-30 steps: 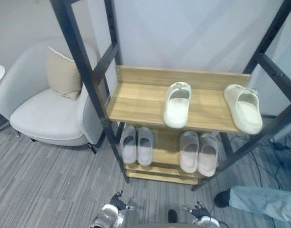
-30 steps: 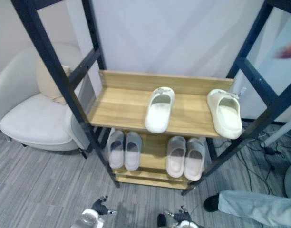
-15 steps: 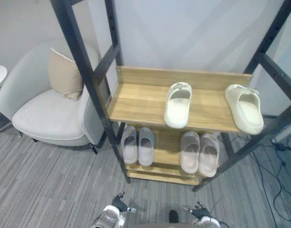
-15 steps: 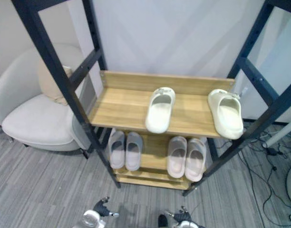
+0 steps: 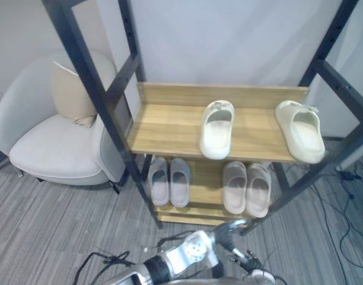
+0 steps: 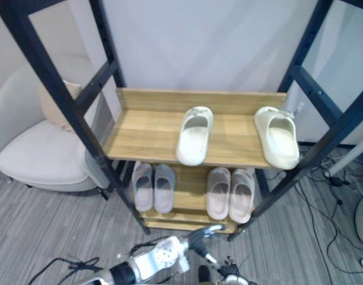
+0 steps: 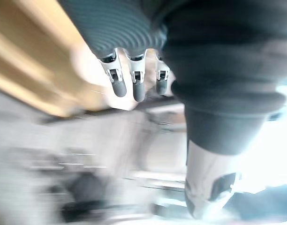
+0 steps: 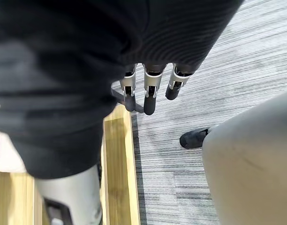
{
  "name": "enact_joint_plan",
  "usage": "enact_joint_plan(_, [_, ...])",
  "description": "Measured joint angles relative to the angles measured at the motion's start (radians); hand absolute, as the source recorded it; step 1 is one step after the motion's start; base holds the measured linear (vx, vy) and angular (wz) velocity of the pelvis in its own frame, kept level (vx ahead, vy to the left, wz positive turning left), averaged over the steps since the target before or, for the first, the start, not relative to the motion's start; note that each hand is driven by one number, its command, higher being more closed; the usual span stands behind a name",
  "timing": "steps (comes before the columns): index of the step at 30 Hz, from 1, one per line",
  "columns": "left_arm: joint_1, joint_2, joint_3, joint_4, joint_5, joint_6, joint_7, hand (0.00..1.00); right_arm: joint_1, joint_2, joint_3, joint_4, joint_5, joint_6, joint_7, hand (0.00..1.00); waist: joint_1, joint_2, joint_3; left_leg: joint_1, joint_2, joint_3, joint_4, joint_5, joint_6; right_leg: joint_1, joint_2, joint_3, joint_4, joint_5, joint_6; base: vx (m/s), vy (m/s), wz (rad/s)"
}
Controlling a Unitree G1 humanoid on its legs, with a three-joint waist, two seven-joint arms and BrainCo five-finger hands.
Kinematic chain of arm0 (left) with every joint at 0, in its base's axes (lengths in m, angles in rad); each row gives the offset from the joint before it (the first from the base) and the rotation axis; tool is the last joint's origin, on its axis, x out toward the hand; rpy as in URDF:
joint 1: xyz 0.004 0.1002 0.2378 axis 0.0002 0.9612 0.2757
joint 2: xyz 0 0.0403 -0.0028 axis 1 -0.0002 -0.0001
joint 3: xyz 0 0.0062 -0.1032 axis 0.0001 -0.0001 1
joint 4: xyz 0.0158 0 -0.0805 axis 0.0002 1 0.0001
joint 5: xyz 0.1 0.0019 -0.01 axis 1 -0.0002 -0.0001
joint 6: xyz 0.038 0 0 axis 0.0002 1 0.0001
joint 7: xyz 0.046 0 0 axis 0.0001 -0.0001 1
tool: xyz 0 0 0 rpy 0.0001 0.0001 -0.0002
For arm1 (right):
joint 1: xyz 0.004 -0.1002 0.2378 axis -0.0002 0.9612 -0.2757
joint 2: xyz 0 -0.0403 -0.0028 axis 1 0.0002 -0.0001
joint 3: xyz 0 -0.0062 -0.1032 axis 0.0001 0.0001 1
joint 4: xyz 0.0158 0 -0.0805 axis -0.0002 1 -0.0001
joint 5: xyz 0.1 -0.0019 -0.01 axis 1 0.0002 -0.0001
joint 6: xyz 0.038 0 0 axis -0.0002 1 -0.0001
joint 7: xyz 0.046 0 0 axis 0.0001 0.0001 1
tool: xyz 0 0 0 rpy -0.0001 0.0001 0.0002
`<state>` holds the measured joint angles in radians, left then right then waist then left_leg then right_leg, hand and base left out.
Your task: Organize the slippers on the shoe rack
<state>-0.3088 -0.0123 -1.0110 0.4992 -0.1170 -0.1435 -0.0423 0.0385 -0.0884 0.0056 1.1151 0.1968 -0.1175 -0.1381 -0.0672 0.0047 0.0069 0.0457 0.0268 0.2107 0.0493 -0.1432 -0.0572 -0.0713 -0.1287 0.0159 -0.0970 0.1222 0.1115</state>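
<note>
While the left hand [image 7: 134, 83] hovers at six o'clock below the shoe rack [image 5: 164, 124], its fingers hang loose and straight, gripping nothing. The right hand [image 8: 150, 96] sits low at five o'clock, fingers relaxed and empty too. On the top shelf, one cream slipper [image 5: 217, 129] lies centre, with the second cream slipper [image 5: 300, 130] well apart at three o'clock. Below, a grey pair [image 5: 169, 181] lies beside a pinkish pair [image 5: 247, 188]. An armchair [image 5: 57, 148] stands at nine o'clock.

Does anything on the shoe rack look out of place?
Yes. On the upper shelf, the middle cream slipper and the right-end cream slipper lie well apart, not as a pair. On the lower shelf, the grey pair and the pale pair sit side by side.
</note>
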Motion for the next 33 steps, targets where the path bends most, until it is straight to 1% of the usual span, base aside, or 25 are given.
enact_joint_plan(2, [-0.030,0.000,0.013,-0.051,-0.025,-0.003,0.003,0.00,0.000,0.000,0.000,0.000,0.000,0.000,-0.001,0.00,-0.002,0.002,-0.001,0.000,0.000,0.000,0.000,0.000,0.000,0.000,0.000,0.000,0.000,0.000,0.000,0.00,0.000,0.00])
enact_joint_plan(4, [-0.066,-0.001,0.069,-0.139,-0.045,-0.006,0.030,0.00,0.000,-0.004,0.000,0.000,-0.001,0.000,-0.003,0.00,-0.005,0.005,-0.002,-0.001,0.000,0.000,0.002,-0.006,-0.005,-0.001,0.000,0.001,0.000,0.001,-0.001,-0.01,-0.015,0.00])
enact_joint_plan(5, [-0.070,-0.001,0.074,-0.146,-0.045,-0.007,0.036,0.00,0.000,-0.004,0.000,0.000,-0.001,0.000,-0.004,0.00,-0.005,0.005,-0.003,-0.002,0.000,0.000,0.002,-0.008,-0.008,-0.001,0.000,0.001,0.000,0.001,-0.001,0.00,0.000,0.00])
enact_joint_plan(7, [-0.119,-0.001,0.144,-0.213,-0.058,-0.011,0.068,0.00,0.001,-0.007,0.000,-0.001,-0.001,0.000,-0.005,0.00,-0.006,0.011,-0.004,-0.003,0.001,0.001,0.005,-0.015,-0.010,-0.003,0.000,0.003,0.000,0.001,-0.001,0.00,0.000,0.00])
enact_joint_plan(8, [-0.130,-0.001,0.158,-0.222,-0.060,-0.014,0.074,0.00,0.001,-0.008,0.000,-0.002,-0.001,0.000,-0.005,0.00,-0.006,0.012,-0.003,-0.003,0.000,0.001,0.005,-0.015,-0.010,-0.003,0.000,0.004,0.000,0.001,-0.001,-0.01,-0.025,-0.05])
enact_joint_plan(9, [-0.174,-0.003,0.215,-0.260,-0.062,-0.018,0.104,0.00,0.003,-0.010,0.000,-0.002,-0.002,-0.001,-0.005,0.00,-0.006,0.017,-0.006,-0.010,0.000,0.004,0.006,-0.016,-0.010,-0.014,0.000,0.007,0.001,0.001,-0.001,-0.01,-0.016,-0.04])
enact_joint_plan(10, [-0.183,-0.003,0.224,-0.270,-0.062,-0.019,0.111,0.00,0.003,-0.011,-0.001,-0.002,-0.002,-0.001,-0.005,0.00,-0.005,0.018,-0.007,-0.012,0.000,0.005,0.005,-0.016,-0.009,-0.019,-0.001,0.009,0.001,0.001,-0.001,-0.01,-0.020,-0.08])
enact_joint_plan(12, [-0.260,-0.003,0.295,-0.330,-0.062,-0.026,0.155,0.00,0.002,-0.013,-0.003,-0.003,-0.002,-0.001,-0.004,0.00,-0.002,0.022,-0.007,-0.025,-0.002,0.021,0.006,-0.009,0.001,-0.037,-0.001,0.022,0.007,0.003,0.002,0.03,-0.017,-0.17])
enact_joint_plan(13, [-0.289,-0.005,0.311,-0.334,-0.062,-0.028,0.167,0.00,0.002,-0.013,-0.005,-0.004,-0.002,-0.001,-0.004,0.00,-0.002,0.023,-0.008,-0.026,-0.002,0.021,0.007,-0.008,0.002,-0.040,-0.001,0.024,0.007,0.004,0.002,0.04,-0.015,-0.14])
enact_joint_plan(16, [-0.354,-0.014,0.356,-0.334,-0.058,-0.028,0.200,0.00,0.003,-0.012,-0.008,-0.004,-0.002,-0.001,-0.003,0.00,-0.003,0.023,-0.008,-0.026,-0.005,0.004,0.009,-0.007,0.004,-0.041,-0.002,0.025,0.007,0.003,0.003,0.03,-0.015,-0.05])
enact_joint_plan(18, [-0.393,-0.017,0.410,-0.334,-0.045,-0.029,0.232,0.00,0.005,-0.009,-0.033,-0.003,-0.003,0.000,-0.002,0.00,-0.003,0.023,-0.008,-0.027,-0.010,-0.019,0.009,-0.007,0.004,-0.044,-0.006,0.027,0.008,0.003,0.003,0.00,0.000,0.00])
enact_joint_plan(24, [-0.423,-0.007,0.502,-0.315,-0.013,-0.028,0.299,0.00,0.011,-0.007,-0.043,-0.007,-0.003,0.000,0.003,0.00,-0.002,0.023,-0.008,-0.037,-0.018,-0.036,0.009,-0.007,0.011,-0.051,-0.016,0.028,0.008,0.006,0.008,-0.03,-0.013,0.02])
enact_joint_plan(27, [-0.449,0.006,0.532,-0.267,0.022,-0.024,0.327,0.00,0.013,-0.002,-0.049,-0.016,-0.004,0.000,0.010,0.00,-0.002,0.024,-0.007,-0.044,-0.020,-0.037,0.013,-0.007,0.013,-0.056,-0.020,0.027,0.006,0.008,0.011,-0.05,-0.028,0.01])
enact_joint_plan(29, [-0.456,0.016,0.555,-0.205,0.052,-0.019,0.331,0.00,0.027,0.002,-0.080,-0.047,-0.024,0.003,0.012,0.00,-0.004,0.027,-0.007,-0.043,-0.020,-0.036,0.013,-0.007,0.013,-0.056,-0.019,0.025,0.004,0.011,0.008,-0.03,-0.024,-0.03])
enact_joint_plan(31, [-0.456,0.040,0.577,-0.126,0.083,-0.003,0.344,0.00,0.029,0.002,-0.081,-0.061,-0.041,0.004,0.014,0.00,-0.009,0.032,-0.005,-0.044,-0.020,-0.034,0.009,-0.007,0.012,-0.060,-0.014,0.025,0.000,0.013,0.005,-0.01,-0.022,-0.05])
enact_joint_plan(33, [-0.456,0.056,0.607,-0.082,0.104,0.006,0.353,0.00,0.033,0.001,-0.081,-0.075,-0.041,0.006,0.014,0.00,-0.009,0.036,-0.002,-0.044,-0.016,-0.034,0.005,-0.007,0.011,-0.063,-0.009,0.024,0.000,0.014,0.003,0.01,-0.041,-0.03])
